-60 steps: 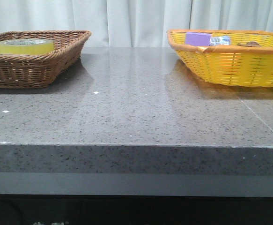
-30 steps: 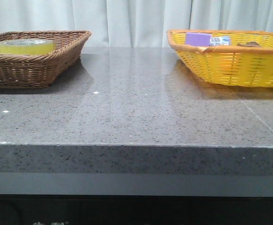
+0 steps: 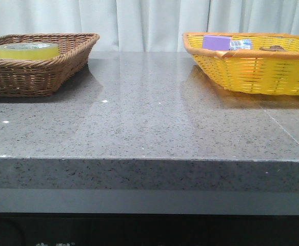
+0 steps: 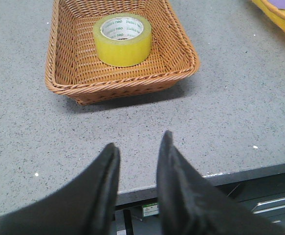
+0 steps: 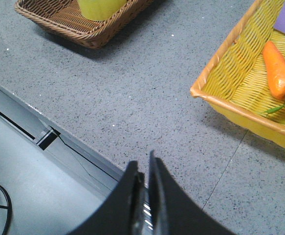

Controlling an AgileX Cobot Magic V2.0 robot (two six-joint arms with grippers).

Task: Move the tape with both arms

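I see the yellow tape roll (image 4: 122, 39), white core up, lying flat in the brown wicker basket (image 4: 64, 73) at the bench's left edge. The yellow basket (image 5: 230, 93) holds a carrot (image 5: 279, 73). My left gripper (image 4: 138, 149) is slightly parted, my right gripper (image 5: 144, 166) closed; both are empty.

Left gripper (image 4: 138, 147): black, angular fingers (image 4: 105, 169) parted by a narrow gap, nothing between them, poised above the near table edge. Right gripper (image 5: 145, 164): black fingers (image 5: 132, 178) pressed nearly together, apparently closed and empty, likewise over the near edge. Neither arm appears in the front view.

Open counter (image 3: 149, 118) between two baskets (image 3: 41, 66)
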